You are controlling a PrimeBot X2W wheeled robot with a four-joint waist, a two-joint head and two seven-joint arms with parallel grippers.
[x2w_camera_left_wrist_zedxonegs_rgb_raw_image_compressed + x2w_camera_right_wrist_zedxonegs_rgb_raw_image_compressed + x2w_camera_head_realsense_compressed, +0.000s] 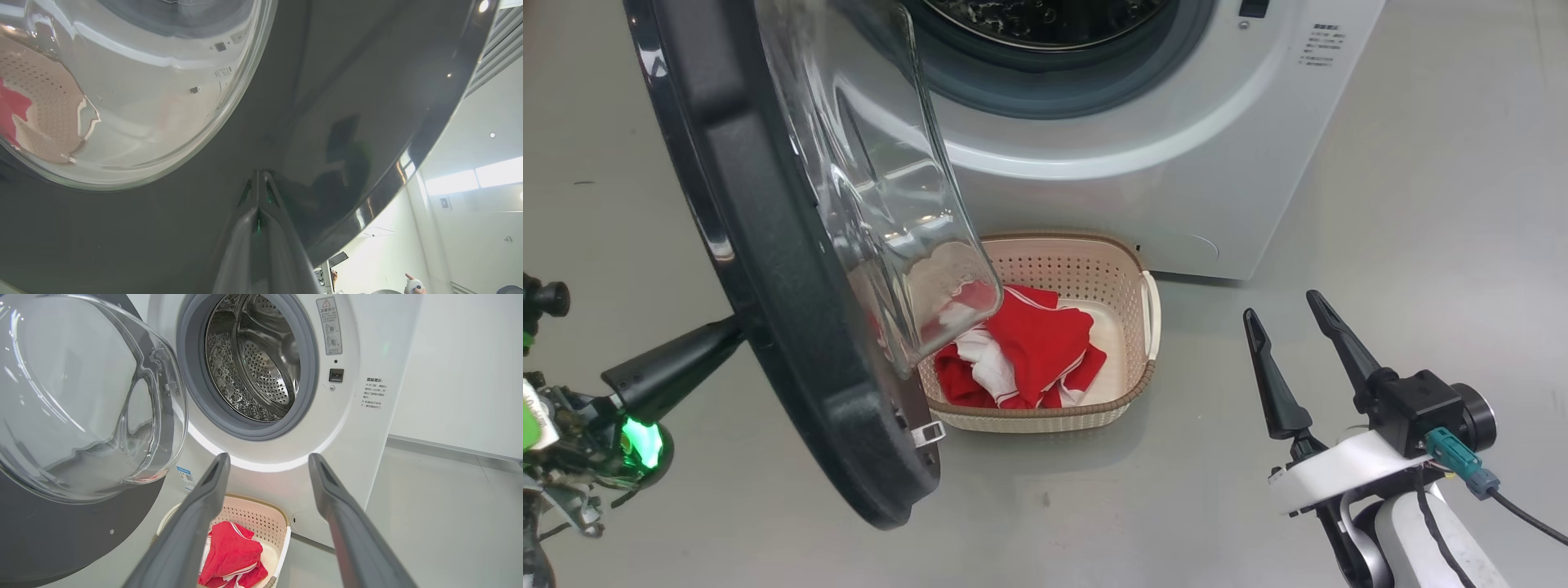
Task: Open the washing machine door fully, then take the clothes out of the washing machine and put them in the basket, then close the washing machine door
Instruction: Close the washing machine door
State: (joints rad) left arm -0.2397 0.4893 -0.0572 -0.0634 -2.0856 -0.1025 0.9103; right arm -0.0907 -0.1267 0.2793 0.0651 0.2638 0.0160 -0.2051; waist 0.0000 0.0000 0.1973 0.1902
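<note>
Red clothes [1037,343]: lay heaped in the cream basket [1054,238], white stripes showing.
Basket: stood on the grey floor [1421,245], just in front of the white washing machine [1176,163], below its round opening.
Washing machine door [768,269]: stood swung open, its clear glass bowl hanging over the basket's left part.
Left tool [737,327]: fingers closed together, tips against the door's glossy black outer face.
Right tool [1281,305]: fingers spread apart, holding nothing, above the floor to the right of the basket.
</note>
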